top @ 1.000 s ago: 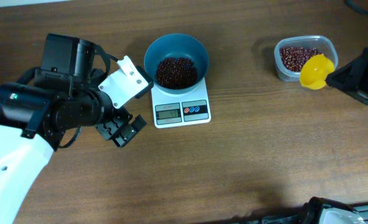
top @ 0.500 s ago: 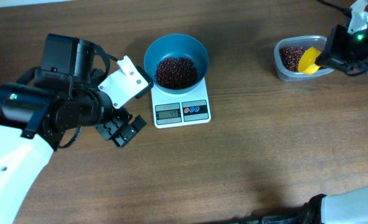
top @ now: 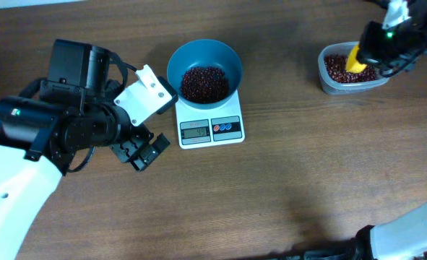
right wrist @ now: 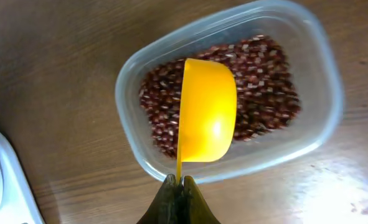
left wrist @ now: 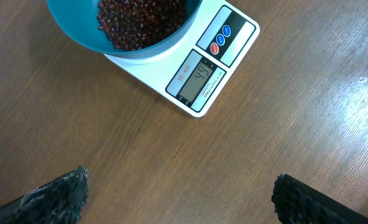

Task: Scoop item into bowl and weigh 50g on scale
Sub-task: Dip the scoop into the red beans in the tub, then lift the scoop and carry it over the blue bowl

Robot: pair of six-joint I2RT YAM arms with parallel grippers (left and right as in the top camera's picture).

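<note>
The blue bowl (top: 204, 61) stands on the white scale (top: 212, 130) and holds a heap of red-brown beans (top: 204, 83). In the left wrist view the bowl (left wrist: 84, 34) and the scale's display (left wrist: 199, 78) show at the top. My left gripper (top: 142, 152) is open and empty, left of the scale; it also shows in the left wrist view (left wrist: 180, 196). My right gripper (right wrist: 180, 183) is shut on the handle of a yellow scoop (right wrist: 207, 112), held tilted on its side over the clear tub (right wrist: 324, 87) of beans (right wrist: 264, 87). The scoop (top: 355, 58) also shows in the overhead view.
The clear tub (top: 327, 79) sits at the back right of the brown wooden table (top: 285, 188). The left arm's bulky black and white body (top: 61, 123) lies left of the scale.
My right gripper has moved down and left with the yellow scoop, from the tub's right rim to over the tub. The left arm has not moved.
</note>
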